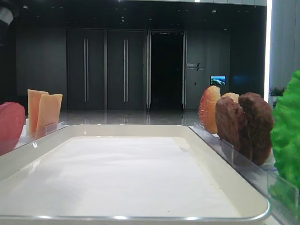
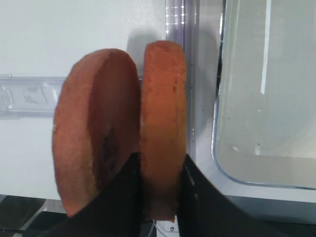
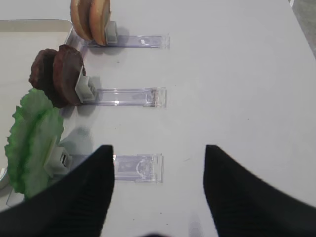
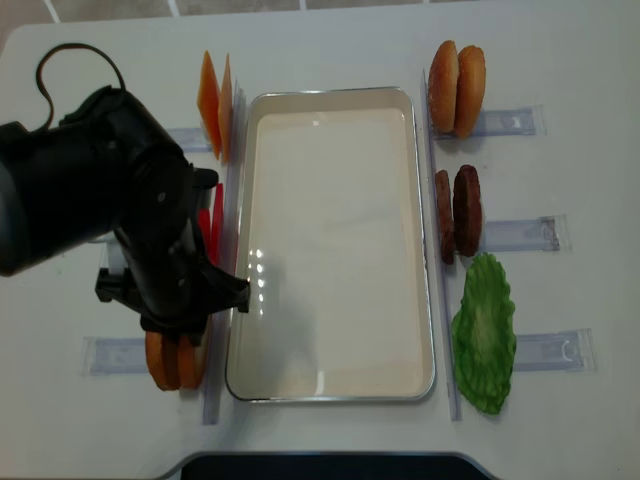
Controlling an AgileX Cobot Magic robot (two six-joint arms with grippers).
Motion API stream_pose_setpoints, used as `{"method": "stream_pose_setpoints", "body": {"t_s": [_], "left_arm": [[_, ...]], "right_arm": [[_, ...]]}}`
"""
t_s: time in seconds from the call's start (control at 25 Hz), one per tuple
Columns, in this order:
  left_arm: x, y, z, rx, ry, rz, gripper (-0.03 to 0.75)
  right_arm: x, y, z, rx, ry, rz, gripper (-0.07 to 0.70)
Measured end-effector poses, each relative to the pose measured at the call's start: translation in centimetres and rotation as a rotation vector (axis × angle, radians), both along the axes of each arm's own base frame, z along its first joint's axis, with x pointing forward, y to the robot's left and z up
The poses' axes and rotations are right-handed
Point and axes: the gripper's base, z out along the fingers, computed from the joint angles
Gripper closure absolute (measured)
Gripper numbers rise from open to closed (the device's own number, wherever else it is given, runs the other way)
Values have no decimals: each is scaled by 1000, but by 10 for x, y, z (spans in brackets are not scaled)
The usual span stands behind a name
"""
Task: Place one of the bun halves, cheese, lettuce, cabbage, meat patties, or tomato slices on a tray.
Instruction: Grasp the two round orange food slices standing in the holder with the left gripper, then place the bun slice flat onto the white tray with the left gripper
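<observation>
Left gripper (image 2: 160, 197) is clamped on the inner of two upright bun halves (image 2: 163, 128) in the clear rack (image 4: 120, 355) just left of the tray (image 4: 335, 380). Right gripper (image 3: 158, 182) hangs open over the worktop (image 3: 237, 74), beside the lettuce (image 3: 32, 143).

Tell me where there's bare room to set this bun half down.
The tray liner is bare from rim to rim, the widest free patch. The table beyond the right racks is bare too. It is crowded along both long sides: cheese and the left pincer shut on a bun half on the left, buns, meat patties and lettuce on the right.
</observation>
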Motion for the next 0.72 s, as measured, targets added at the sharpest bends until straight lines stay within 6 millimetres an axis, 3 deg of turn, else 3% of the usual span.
{"method": "stream_pose_setpoints", "body": {"t_s": [0.28, 0.72], "left_arm": [[-3, 3, 2, 23, 25, 5, 574], [-15, 13, 28, -9, -30, 35, 574]], "right_arm": [[0, 0, 0, 0, 0, 0, 216], [0, 0, 0, 0, 0, 0, 216]]}}
